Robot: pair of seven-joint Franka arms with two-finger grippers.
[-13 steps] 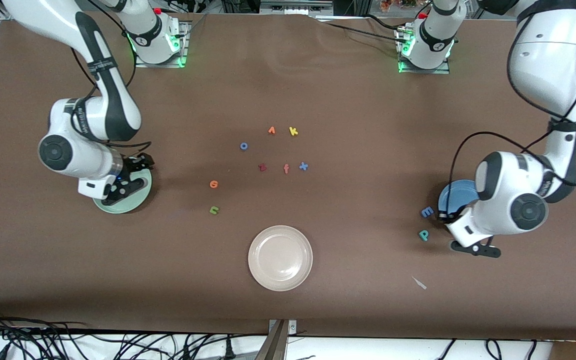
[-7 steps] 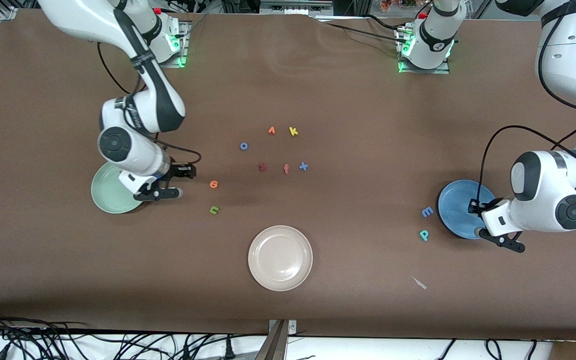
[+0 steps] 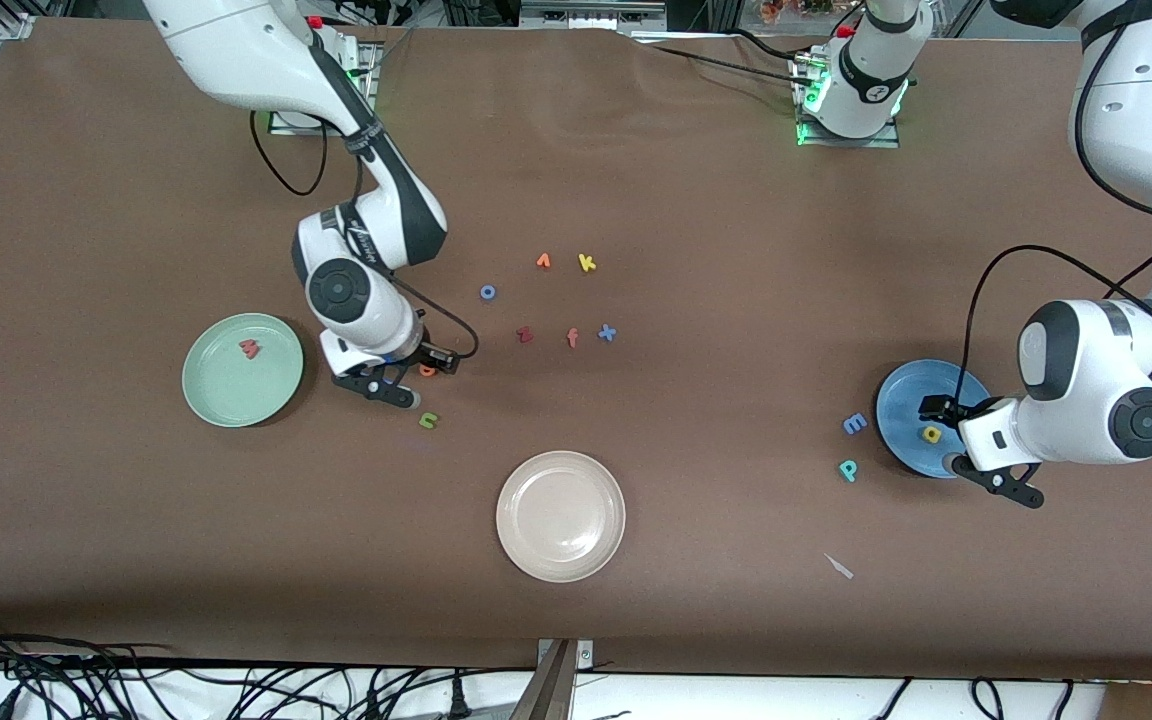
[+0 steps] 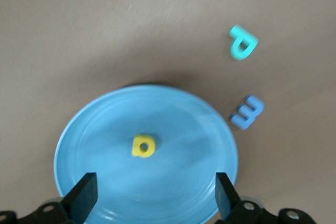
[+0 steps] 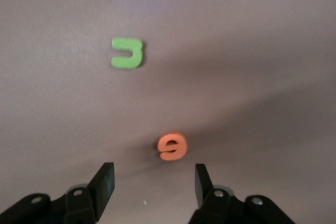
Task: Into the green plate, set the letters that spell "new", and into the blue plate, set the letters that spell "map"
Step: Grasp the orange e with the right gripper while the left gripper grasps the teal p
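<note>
1. The green plate (image 3: 242, 370), pale mint with a shallow rim, sits toward the right arm's end of the table and holds the salmon w (image 3: 249, 348).
2. The right gripper (image 5: 151, 184) hangs over the orange e (image 5: 172, 146), fingers spread and holding nothing; the green n (image 5: 127, 53) lies near it on the bare table.
3. The blue plate (image 4: 100, 129), sky blue, sits toward the left arm's end; the yellow a (image 4: 143, 146) (D-like, with a small hole) lies in it.
4. The left gripper (image 4: 153, 195) hovers over that plate, fingers wide apart and empty.
5. The blue m (image 4: 248, 112) and teal p (image 4: 242, 42) lie on the table just beside the blue plate.
</note>
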